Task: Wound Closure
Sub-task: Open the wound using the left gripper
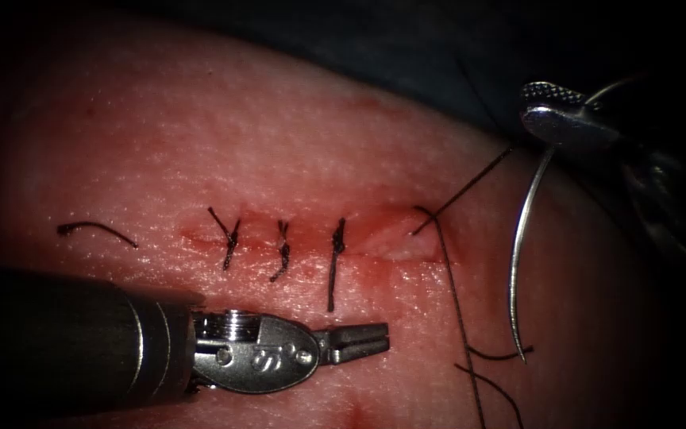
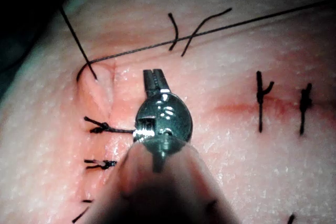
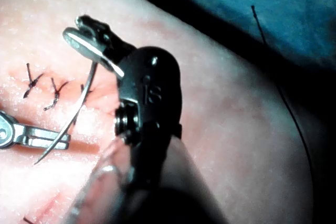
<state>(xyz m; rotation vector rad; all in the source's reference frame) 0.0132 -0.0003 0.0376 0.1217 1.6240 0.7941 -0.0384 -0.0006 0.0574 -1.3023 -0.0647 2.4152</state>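
The tissue (image 1: 295, 143) carries a horizontal cut (image 1: 395, 238) closed along its left part by three knotted stitches (image 1: 335, 246). My right tool (image 1: 553, 127) hangs above the tissue to the right of the cut, jaws shut on the curved needle (image 1: 515, 262) near its thread end. The needle hangs free, clear of the tissue, tip down. Thread (image 1: 462, 195) runs taut from the open right end of the cut up toward the right tool. More thread (image 1: 458, 302) trails down the tissue. My left tool (image 1: 363, 340) lies below the stitches, jaws shut, holding nothing.
A loose cut piece of thread (image 1: 97, 230) lies on the tissue left of the stitches. Thread ends (image 1: 490, 373) curl at the lower right. Dark blue drape (image 3: 252, 9) lies beyond the tissue's far edge.
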